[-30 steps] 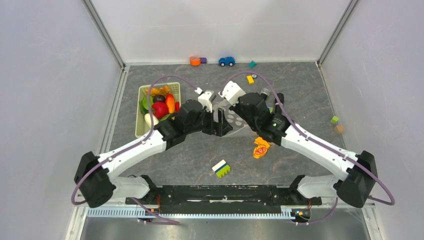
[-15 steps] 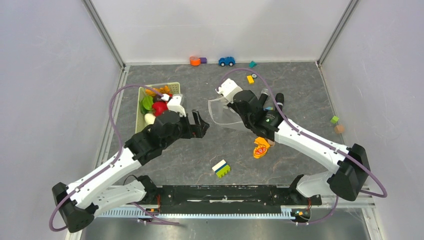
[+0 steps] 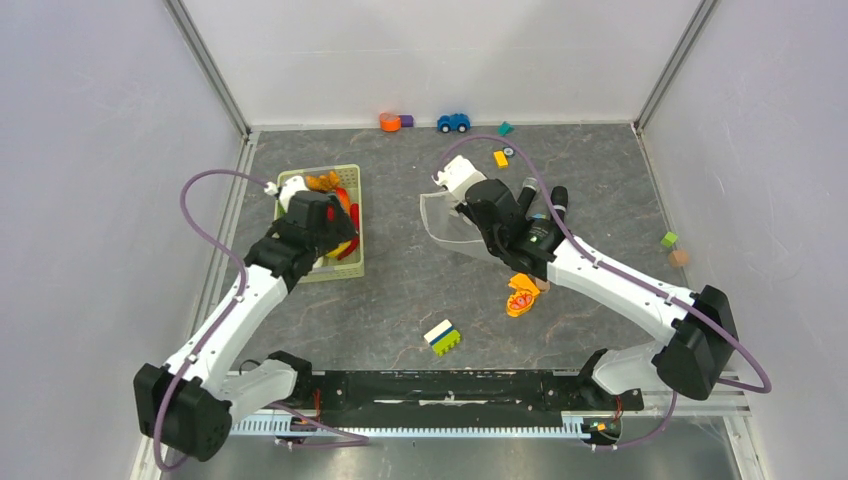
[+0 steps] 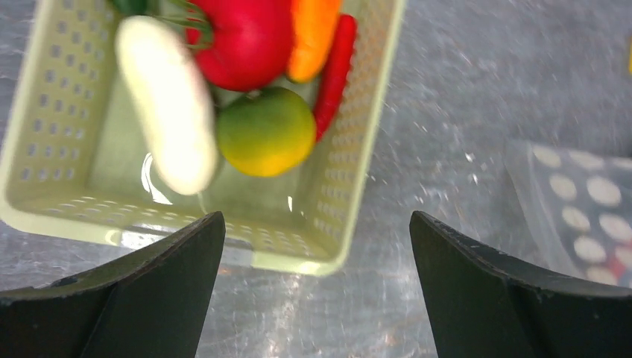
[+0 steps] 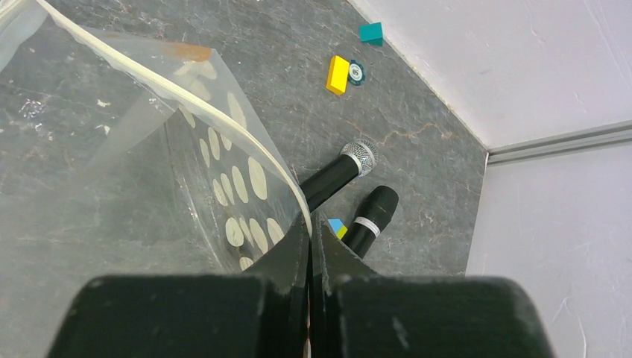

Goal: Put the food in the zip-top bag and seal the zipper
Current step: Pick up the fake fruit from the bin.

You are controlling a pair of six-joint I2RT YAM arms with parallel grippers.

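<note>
The food (image 4: 264,130) lies heaped in the green basket (image 4: 298,261), which sits near the left edge of the table, toward the far side. We note a white piece (image 4: 168,104), a red round one (image 4: 246,37), a carrot (image 4: 313,30), a chili (image 4: 335,71) and a green-yellow fruit. None is in the bag yet, so we judge the filling not begun.

The left pincer (image 4: 314,216) hangs over the near end of the basket, jaws spread wide and holding nothing. We read this as set for a pick. The green-yellow fruit lies nearest under the gap.

To the right, about mid-table and toward the far edge, is the bag (image 3: 450,215), clear with pale dots. The right pincer (image 5: 309,239) is closed on its rim, pinching the plastic at the zipper strip (image 5: 186,97). That grip lifts one lip, so the mouth bows open toward the basket, presumably to receive the pieces.

Risk noted: the film is thin and held at one point only, so the mouth may sag or shut when a piece is dropped in.
</note>
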